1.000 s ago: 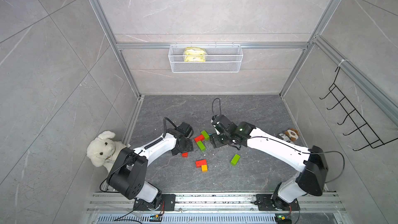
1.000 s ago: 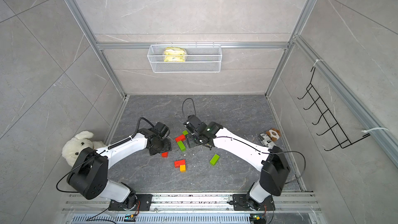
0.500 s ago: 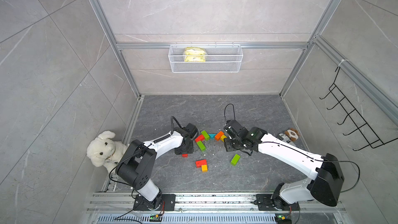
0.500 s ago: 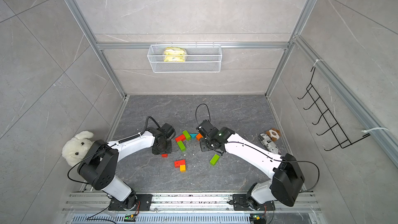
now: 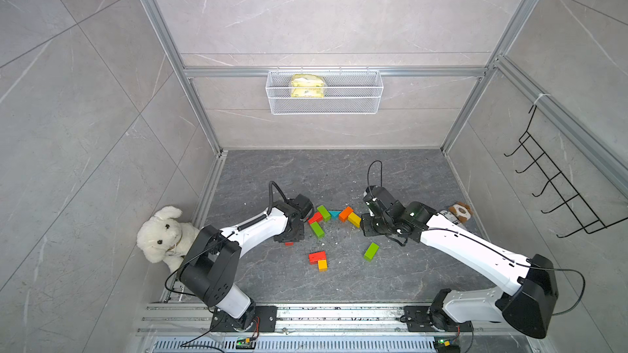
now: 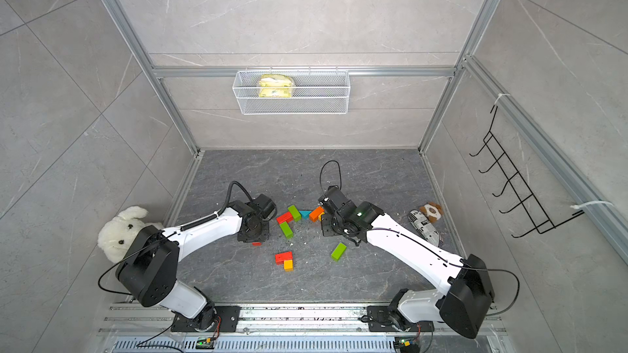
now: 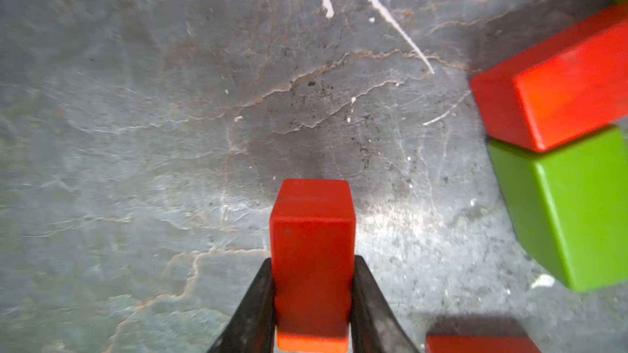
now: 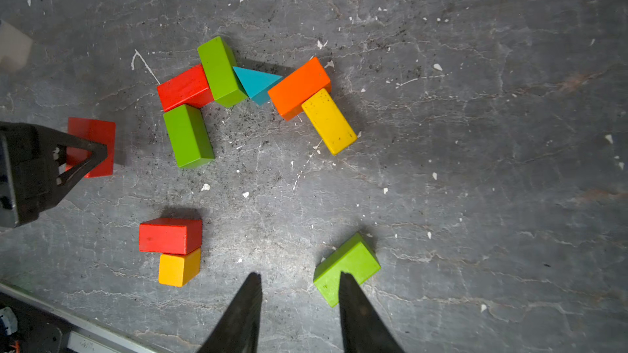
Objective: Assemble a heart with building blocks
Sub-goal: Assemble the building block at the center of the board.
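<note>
The left tool (image 7: 312, 261) squeezed a red block (image 7: 312, 225) tight. The right tool (image 8: 299, 275) stood open, and a green block (image 8: 353, 258) lay just beside it on the desk (image 8: 475, 164).

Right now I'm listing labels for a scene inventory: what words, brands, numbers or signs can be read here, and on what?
Nothing can be read in any view.
Newsprint-patterned bundle beside the brown plush toy: printed letters, too small to read.
Yellow packet in the wire basket: faint markings, too blurred to read.
Building blocks: plain, no lettering.
</note>
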Robot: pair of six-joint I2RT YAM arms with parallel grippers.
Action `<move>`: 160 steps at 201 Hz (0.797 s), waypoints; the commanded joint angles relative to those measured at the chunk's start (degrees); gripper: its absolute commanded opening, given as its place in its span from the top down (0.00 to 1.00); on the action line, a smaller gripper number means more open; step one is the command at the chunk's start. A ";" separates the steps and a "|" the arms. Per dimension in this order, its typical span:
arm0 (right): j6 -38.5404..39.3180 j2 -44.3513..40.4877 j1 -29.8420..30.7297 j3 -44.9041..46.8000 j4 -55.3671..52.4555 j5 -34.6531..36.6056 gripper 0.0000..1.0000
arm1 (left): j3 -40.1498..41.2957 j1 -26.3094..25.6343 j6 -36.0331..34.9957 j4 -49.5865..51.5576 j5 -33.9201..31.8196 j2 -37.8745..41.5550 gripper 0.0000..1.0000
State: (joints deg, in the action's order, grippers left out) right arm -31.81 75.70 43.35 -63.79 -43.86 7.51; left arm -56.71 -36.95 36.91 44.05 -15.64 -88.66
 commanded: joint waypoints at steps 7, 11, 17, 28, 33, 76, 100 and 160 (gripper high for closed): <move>-1.95 -3.15 -2.48 2.15 0.00 0.14 0.59 | -6.83 -4.44 -4.70 5.53 -3.86 2.81 0.88; -2.08 -3.45 -2.75 2.45 0.12 0.12 0.59 | -7.85 -5.22 -5.16 5.68 -3.75 2.73 0.88; -2.19 -3.91 -3.36 2.82 0.15 -0.19 0.59 | -9.47 -6.43 -5.99 5.69 -3.42 2.38 0.88; -2.57 -4.29 -4.28 2.97 -0.35 -0.44 0.60 | -13.17 -8.45 -7.17 5.65 -2.43 0.78 0.88; -2.60 -4.49 -4.66 2.88 -0.68 -0.48 0.61 | -15.02 -9.37 -7.70 5.69 -1.63 -0.43 0.88; -2.16 -7.53 -6.78 3.47 -2.79 -0.93 0.61 | -28.95 -16.89 -11.84 2.50 5.30 -15.32 0.93; -2.41 -8.99 -7.66 4.72 -3.48 -2.01 0.61 | -32.89 -18.91 -11.75 0.29 8.84 -23.25 0.95; -2.99 -11.54 -8.63 7.45 -3.95 -2.74 0.60 | -34.31 -19.22 -11.15 -1.42 11.05 -31.21 0.55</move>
State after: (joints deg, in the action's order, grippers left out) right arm -33.93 65.43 35.22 -57.17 -46.15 5.52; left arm -89.91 -56.58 26.57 43.05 -5.76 -119.20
